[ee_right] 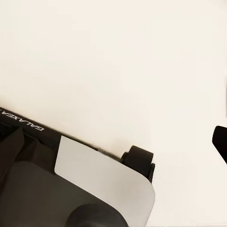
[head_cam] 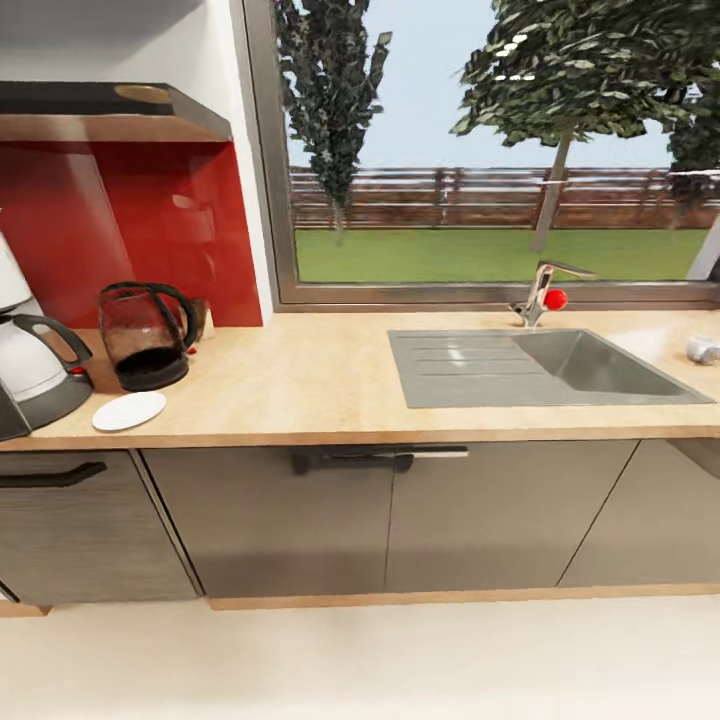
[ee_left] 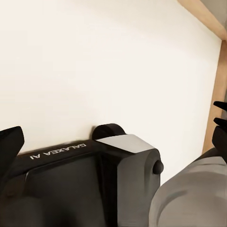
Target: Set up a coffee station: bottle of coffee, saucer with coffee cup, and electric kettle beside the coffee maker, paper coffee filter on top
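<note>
Head cam is looking at the countertop [head_cam: 330, 385] from a standoff. Coffee maker [head_cam: 30, 350] is sitting at the far left, kettle [head_cam: 147, 335] just beside it, saucer [head_cam: 129, 410] lying in front of both, near the counter edge. Those three are looking placed. Saucer is sitting bare, no cup on it. Something small is peeking out behind the kettle; can't identify it. Shelf [head_cam: 110, 105] is hanging above; its top is mostly hidden from here. Cup, filter and coffee bottle are likely still pending. Wrist cams are pointing at floor and robot base, arms apparently hanging low. Grippers: can't tell whether open or closed.
</note>
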